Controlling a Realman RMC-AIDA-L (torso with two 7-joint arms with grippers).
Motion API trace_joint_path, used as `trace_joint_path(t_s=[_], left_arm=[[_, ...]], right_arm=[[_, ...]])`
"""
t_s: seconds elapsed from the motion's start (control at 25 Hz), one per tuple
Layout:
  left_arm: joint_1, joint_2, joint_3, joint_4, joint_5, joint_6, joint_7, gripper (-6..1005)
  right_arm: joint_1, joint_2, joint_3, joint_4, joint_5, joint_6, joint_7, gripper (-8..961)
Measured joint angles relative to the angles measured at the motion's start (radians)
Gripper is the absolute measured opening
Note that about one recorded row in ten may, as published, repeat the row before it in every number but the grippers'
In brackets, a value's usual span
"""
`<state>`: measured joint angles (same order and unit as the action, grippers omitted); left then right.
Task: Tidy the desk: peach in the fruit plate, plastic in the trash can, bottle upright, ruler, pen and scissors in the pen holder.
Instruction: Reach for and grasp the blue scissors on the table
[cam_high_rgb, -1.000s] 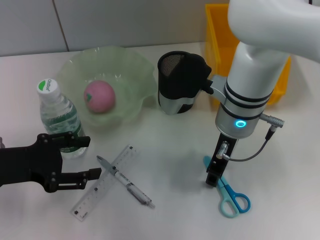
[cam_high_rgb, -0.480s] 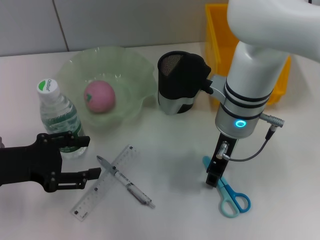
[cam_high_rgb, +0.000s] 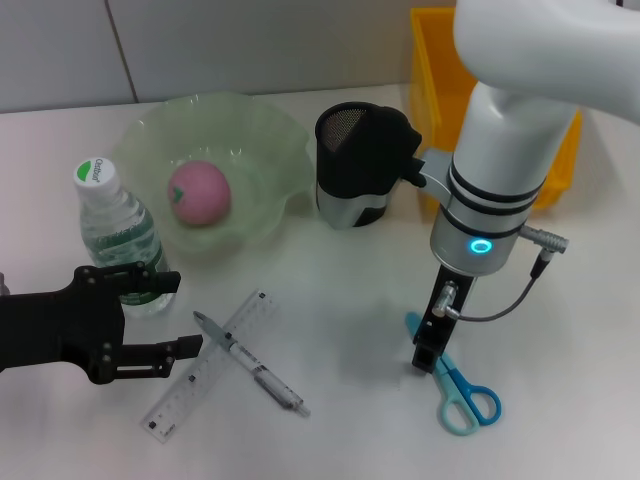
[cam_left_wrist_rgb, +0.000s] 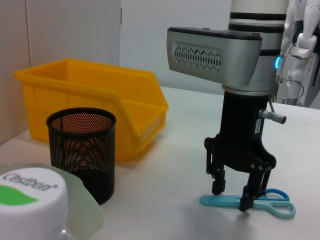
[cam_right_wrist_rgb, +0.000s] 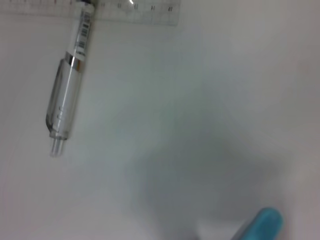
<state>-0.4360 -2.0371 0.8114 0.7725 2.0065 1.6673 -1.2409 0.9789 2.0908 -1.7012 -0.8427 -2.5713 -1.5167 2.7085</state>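
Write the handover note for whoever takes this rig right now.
Right gripper: closed on the scissors flat on the desk.
Left gripper: open, idle low beside the bottle.
Done: peach in the fruit plate; bottle upright.
Left: scissors, pen and ruler into the pen holder. The pen lies across the ruler.
Plastic: none in view; the trash can interior is hidden.
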Motion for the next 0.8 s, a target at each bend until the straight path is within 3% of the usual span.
trace_joint_path(t_s=[0.8], left_arm=[[-0.001, 0.0, 0.0, -0.001, 0.0, 0.0, 0.001, 781]], right_arm=[[0.004, 0.0, -0.026, 0.003, -0.003, 0.009, 0.006, 363]])
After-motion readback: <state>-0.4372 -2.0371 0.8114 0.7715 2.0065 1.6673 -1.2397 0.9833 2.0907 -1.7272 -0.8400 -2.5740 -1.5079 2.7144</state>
